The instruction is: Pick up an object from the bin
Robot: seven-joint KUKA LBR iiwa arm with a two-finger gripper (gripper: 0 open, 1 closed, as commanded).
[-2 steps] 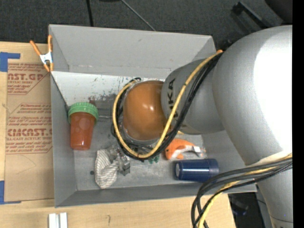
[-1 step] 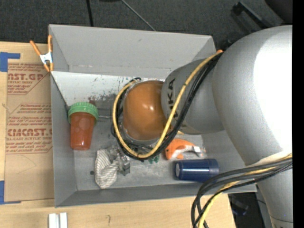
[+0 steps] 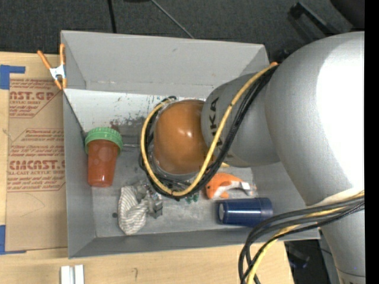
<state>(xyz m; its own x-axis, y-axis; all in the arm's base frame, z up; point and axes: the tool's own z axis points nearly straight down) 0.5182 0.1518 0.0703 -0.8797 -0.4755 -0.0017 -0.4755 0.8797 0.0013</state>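
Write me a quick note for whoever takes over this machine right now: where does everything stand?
Pincer: low near the front of the grey bin, by the whitish cloth bundle. Whether it is open or shut cannot be told.
Things: orange tumbler with green lid at the left; orange-and-white piece and dark blue cylinder at the front right.
Done: nothing seen lifted.
Left: grasp one thing and lift it out.

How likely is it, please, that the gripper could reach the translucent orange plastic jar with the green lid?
Likely yes: the jar sits uncovered by the grey metal bin's left wall, and the gripper hangs just right of it, beside a crumpled white cloth.
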